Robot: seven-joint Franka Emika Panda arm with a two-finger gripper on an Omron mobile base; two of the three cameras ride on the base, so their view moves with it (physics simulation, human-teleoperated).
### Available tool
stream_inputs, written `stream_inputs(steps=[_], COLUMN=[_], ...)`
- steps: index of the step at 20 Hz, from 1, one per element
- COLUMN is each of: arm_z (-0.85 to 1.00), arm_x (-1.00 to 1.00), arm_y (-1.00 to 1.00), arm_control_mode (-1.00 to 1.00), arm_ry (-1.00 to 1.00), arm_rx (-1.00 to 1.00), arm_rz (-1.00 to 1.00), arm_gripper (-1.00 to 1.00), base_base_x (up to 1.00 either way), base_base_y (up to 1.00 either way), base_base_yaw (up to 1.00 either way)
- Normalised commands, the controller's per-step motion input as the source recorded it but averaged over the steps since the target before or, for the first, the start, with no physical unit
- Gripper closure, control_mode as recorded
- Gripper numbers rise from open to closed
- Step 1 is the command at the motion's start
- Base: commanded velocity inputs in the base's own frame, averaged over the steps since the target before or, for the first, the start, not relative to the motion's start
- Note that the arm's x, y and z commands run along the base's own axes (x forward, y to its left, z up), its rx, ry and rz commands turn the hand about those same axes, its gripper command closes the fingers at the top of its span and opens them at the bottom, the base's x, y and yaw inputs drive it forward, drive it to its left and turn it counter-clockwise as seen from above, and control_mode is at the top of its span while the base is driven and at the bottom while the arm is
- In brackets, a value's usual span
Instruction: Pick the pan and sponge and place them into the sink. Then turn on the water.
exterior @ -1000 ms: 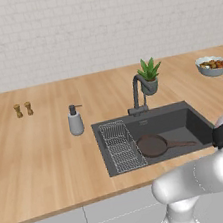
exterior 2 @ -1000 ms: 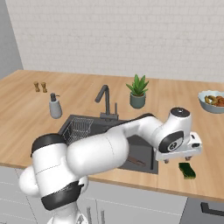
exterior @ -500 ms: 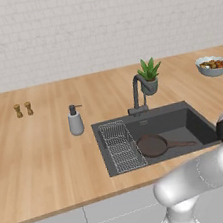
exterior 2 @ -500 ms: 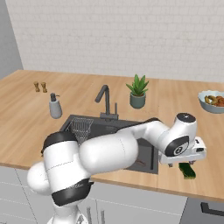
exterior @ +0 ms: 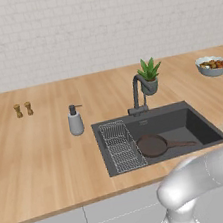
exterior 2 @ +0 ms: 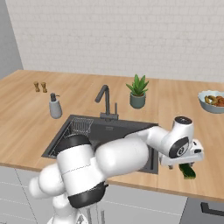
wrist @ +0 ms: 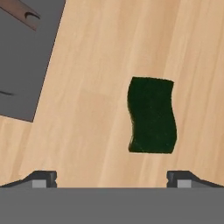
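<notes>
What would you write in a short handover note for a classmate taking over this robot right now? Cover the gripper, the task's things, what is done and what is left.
Gripper: jaws open, holding nothing, above the sponge.
Sponge: flat on the wooden counter right of the sink, untouched.
Pan: lies in the sink beside the wire rack, handle pointing right.
Tap: no water running.
Done: pan in the sink.
Left: grasp the sponge, drop it in the sink, turn on the water.
</notes>
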Motion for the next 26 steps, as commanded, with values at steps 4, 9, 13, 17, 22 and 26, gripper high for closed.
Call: stream_inputs(steps=[4, 9, 13, 17, 22, 26], arm_z=[-0.3, -0.23, -0.15, -0.29, -0.42, -0.46], arm_x=[0.18, 0.1, 0.1, 0.04, 0.03, 0.0], arm_y=[-0.21, -0.28, -0.34, -0.25, -0.08, 0.0], arm_control_mode=[-1.0, -1.0, -1.0, -1.0, -1.0, -1.0], arm_ry=[0.08, 0.09, 0.04, 0.0, 0.0, 0.0], arm_rx=[0.0, 0.01, 0.03, 0.01, 0.0, 0.0], arm_rz=[0.0, 0.0, 0.0, 0.0, 0.0, 0.0], arm_gripper=[-1.0, -1.0, -1.0, -1.0, -1.0, -1.0], base_base_x=[0.0, 0.0, 0.0, 0.0, 0.0, 0.0], base_base_y=[0.0, 0.0, 0.0, 0.0, 0.0, 0.0], base_base_yaw=[0.0, 0.0, 0.0, 0.0, 0.0, 0.0])
